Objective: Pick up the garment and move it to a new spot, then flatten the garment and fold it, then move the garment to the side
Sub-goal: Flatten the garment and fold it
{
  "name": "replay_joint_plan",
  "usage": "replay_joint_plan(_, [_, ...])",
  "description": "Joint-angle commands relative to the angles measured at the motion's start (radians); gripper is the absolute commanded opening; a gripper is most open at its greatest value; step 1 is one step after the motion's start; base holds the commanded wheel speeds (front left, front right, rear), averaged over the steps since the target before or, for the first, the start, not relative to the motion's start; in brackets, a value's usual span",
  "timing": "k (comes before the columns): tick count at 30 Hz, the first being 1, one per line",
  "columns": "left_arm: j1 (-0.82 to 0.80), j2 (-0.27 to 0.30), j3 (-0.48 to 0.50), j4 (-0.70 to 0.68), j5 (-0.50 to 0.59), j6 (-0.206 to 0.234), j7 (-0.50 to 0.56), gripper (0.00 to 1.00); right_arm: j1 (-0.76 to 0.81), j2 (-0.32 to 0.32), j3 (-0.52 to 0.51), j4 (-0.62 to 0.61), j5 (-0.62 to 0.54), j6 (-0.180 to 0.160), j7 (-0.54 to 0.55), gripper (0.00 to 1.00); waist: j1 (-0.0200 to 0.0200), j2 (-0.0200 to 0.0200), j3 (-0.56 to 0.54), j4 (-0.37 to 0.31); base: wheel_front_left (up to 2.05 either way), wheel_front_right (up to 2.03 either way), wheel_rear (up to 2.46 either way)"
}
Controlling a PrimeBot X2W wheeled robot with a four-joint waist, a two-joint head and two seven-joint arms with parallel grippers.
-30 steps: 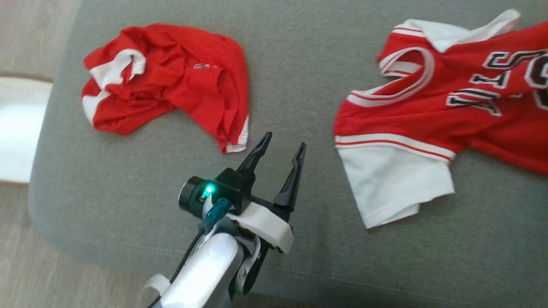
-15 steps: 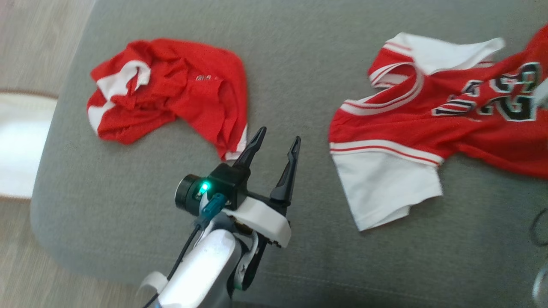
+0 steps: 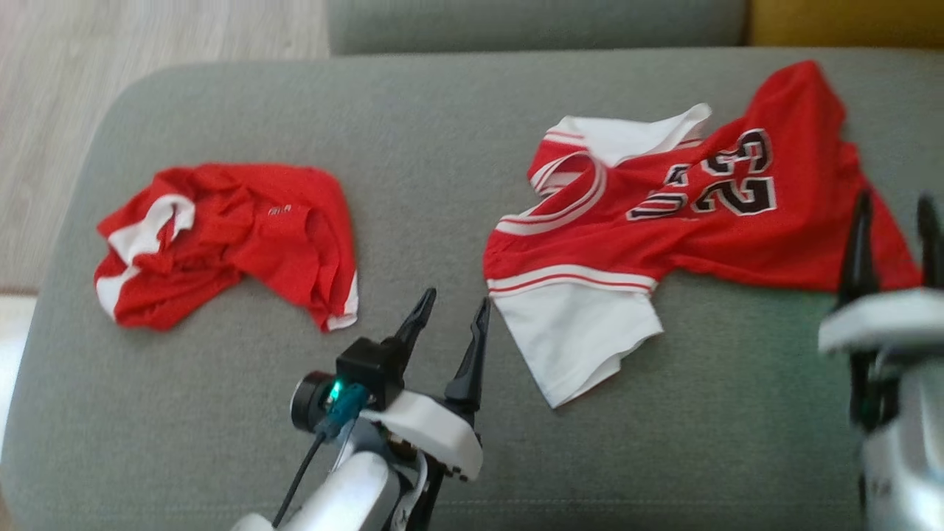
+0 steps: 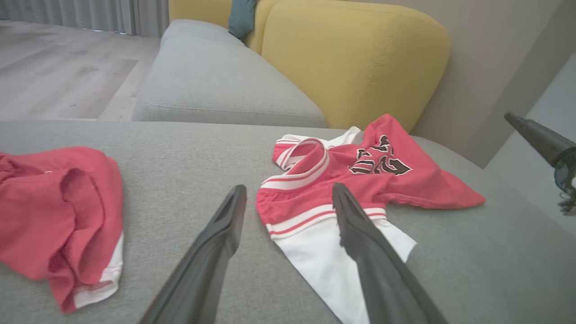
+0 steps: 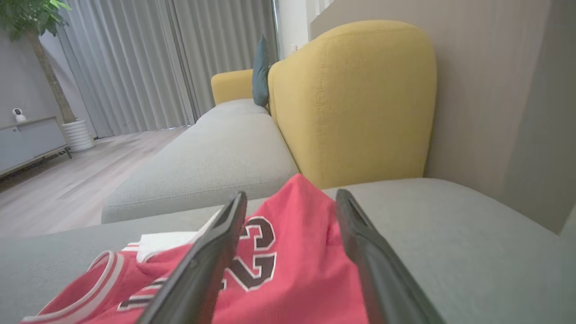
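The left gripper (image 3: pixel 453 301) stands at the lower middle of the head view, its two dark fingers (image 3: pixel 468 354) spread wide and pointing up and slightly right; behind them sit a white wrist housing (image 3: pixel 424 431) and a black camera barrel (image 3: pixel 304 404) with a green light, and the pale forearm (image 3: pixel 339 494) rises from the bottom edge. The right gripper (image 3: pixel 894 199) comes in at the right edge, blurred, its fingers likewise parted and pointing up above a pale grey wrist block (image 3: pixel 881 328); in each wrist view that arm's own fingers rise well apart from the bottom edge.
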Motion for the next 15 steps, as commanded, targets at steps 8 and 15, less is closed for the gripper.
replay_joint_plan(8, [0.004, 0.0, 0.035, -0.02, -0.064, -0.001, -0.012, 1.0, 0.2, 0.055, 0.023, -0.272, 0.019, 0.007, 0.032, 1.0, 0.0, 0.0, -0.044, -0.057, 0.0, 0.0, 0.0])
replay_joint_plan(15, [-0.026, 0.0, 0.019, 0.008, -0.116, -0.001, -0.012, 1.0, 0.232, 0.074, 0.014, -0.394, 0.015, 0.007, 0.085, 1.0, 0.0, 0.0, -0.014, -0.081, 0.0, 0.0, 0.0])
